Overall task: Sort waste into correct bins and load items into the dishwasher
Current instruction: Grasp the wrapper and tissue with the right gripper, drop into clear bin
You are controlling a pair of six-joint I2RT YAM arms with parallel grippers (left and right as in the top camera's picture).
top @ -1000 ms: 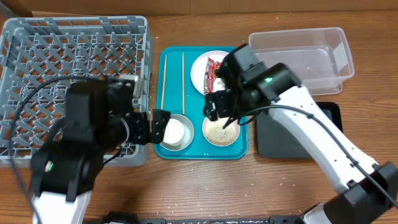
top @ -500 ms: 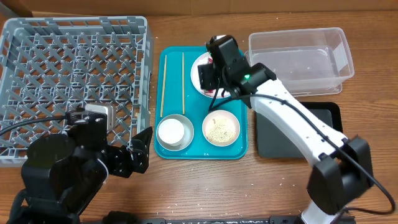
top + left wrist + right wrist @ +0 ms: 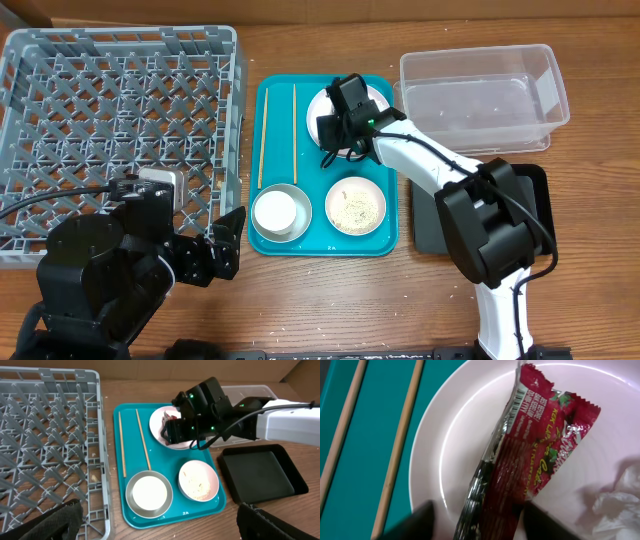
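Straddling the red wrapper (image 3: 530,460) on the white plate (image 3: 445,435) — right gripper (image 3: 479,519) half open, nothing clamped.

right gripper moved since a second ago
Yes: right gripper went from over the rice plate to the wrapper plate, toward the far end of the teal tray.

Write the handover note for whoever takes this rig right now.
Left hand: open, holding nothing, by the dish rack's front corner.
Right hand: open, fingers astride the red wrapper on the large plate, no grip yet. The tissue lies beside it.
Teal tray also holds the chopsticks, the cup in the metal bowl, and the rice on the small plate.
Done: nothing in the rack, clear tub or black tray.
Left: bin the waste, rack the dishes.
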